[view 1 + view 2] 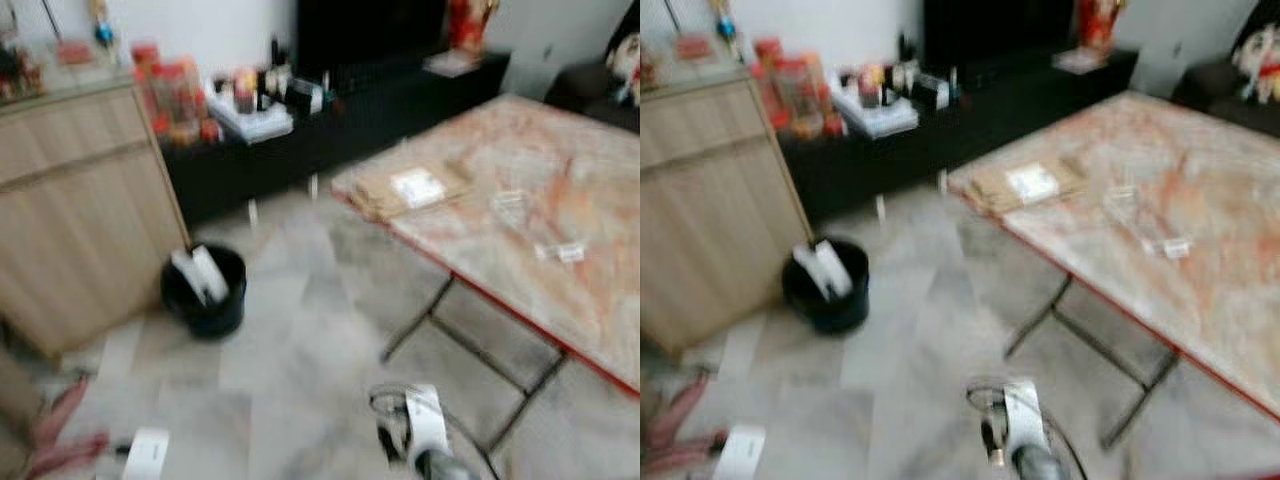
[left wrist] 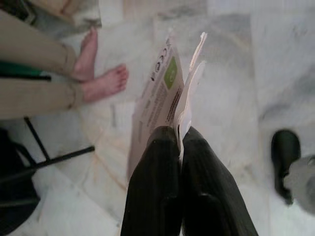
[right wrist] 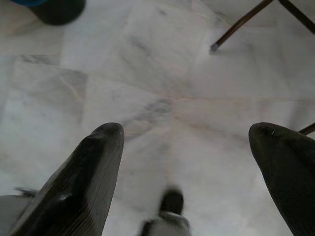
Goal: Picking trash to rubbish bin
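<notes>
The left gripper (image 2: 178,135) has its 2 black fingers (image 2: 152,187) pressed together on a piece of trash — a flat printed card (image 2: 158,98) with white paper leaves beside it — held over the pale marble floor (image 2: 236,83). In the head views this gripper's white housing shows as a white patch low down, on the near side of the bin (image 1: 205,290) and well apart from it. A person's 2 bare feet (image 2: 101,73) and tan trouser legs lie on the floor near the held card.

The right gripper (image 3: 184,135) hangs with its jaws wide apart, nothing between them, over bare marble; a dark table leg (image 3: 241,22) crosses the floor beyond it. In the head views it (image 1: 410,435) sits low, to the right of the bin.

The bin is a black bucket standing on the floor, touching or just beside the foot of a light wooden cabinet (image 1: 70,200). 2 white pieces (image 1: 200,272) stick up out of it. Behind the bin runs a low black console (image 1: 330,130) crowded with red jars and small bottles, too blurred to tell apart.

To the right of the bin stands a folding table (image 1: 520,200) with a marbled orange top and red edge. On it lie a brown envelope (image 1: 405,188) with a white label and some clear plastic wrappers (image 1: 515,205) — more loose trash, well apart from the bin.
</notes>
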Robot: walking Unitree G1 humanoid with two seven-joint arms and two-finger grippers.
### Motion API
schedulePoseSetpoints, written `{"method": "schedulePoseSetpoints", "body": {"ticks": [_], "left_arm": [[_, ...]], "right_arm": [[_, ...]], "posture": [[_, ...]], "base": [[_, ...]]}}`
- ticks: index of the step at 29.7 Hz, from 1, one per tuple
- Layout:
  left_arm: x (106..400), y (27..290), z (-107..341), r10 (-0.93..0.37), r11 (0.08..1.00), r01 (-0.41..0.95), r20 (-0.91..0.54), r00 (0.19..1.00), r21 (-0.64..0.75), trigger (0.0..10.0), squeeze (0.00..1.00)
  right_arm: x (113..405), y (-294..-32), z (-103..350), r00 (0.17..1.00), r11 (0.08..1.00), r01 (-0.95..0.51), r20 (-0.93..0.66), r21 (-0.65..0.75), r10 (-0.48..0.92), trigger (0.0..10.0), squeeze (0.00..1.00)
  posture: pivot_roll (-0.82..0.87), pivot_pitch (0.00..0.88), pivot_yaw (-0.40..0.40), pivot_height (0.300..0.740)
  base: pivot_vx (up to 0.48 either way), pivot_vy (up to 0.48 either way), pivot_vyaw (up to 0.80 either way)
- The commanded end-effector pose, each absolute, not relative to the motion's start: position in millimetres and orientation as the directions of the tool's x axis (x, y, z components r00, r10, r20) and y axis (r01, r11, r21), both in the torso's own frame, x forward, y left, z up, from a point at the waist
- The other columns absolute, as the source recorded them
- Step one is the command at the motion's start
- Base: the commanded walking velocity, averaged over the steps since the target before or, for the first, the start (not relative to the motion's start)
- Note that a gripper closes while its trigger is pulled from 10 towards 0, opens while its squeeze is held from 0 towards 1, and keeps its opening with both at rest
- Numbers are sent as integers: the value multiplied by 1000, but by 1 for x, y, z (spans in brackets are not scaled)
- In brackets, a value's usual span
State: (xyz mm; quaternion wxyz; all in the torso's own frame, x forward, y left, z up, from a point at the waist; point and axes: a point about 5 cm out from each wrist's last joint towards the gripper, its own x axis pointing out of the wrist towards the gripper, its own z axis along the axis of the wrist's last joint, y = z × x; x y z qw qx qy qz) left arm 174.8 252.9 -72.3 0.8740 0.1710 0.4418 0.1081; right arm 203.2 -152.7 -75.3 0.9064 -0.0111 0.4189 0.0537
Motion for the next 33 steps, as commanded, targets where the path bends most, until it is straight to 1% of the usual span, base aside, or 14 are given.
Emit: {"method": "schedulePoseSetpoints", "body": {"ticks": [1,10,11,17,20,26,29,33], "left_arm": [[163,251,-79,341,921,-36,-761,551,387,10000,0],[162,251,-79,342,921,-34,-763,549,388,10000,0],[164,250,-78,338,921,-30,-761,554,387,10000,0],[171,249,-76,332,921,-23,-753,568,388,10000,0],[171,250,-75,333,921,-25,-751,570,389,10000,0],[165,251,-77,340,921,-33,-757,558,389,10000,0],[163,250,-79,336,921,-24,-762,553,389,10000,0],[164,251,-78,335,921,-21,-762,554,390,10000,0]], "right_arm": [[204,-156,-75,644,993,-114,-761,4,77,10000,0],[202,-156,-76,640,994,-106,-764,9,75,10000,0],[201,-157,-77,637,995,-98,-767,10,71,10000,0],[199,-157,-78,629,998,-58,-775,24,55,10000,0],[200,-156,-77,630,997,-70,-774,24,62,10000,0],[199,-154,-78,628,996,-90,-776,11,65,10000,0],[199,-153,-78,630,996,-76,-773,37,77,10000,0],[201,-153,-77,638,996,-76,-766,37,77,10000,0]], "posture": [[126,29,-6,740],[122,46,-2,740],[118,62,3,740],[127,73,4,740],[137,81,5,740],[134,86,1,740],[132,89,3,740],[129,91,7,740]], "base": [[356,0,800],[360,0,771],[360,0,0],[359,0,0],[361,0,0],[356,0,0],[360,0,0],[358,0,0]]}}
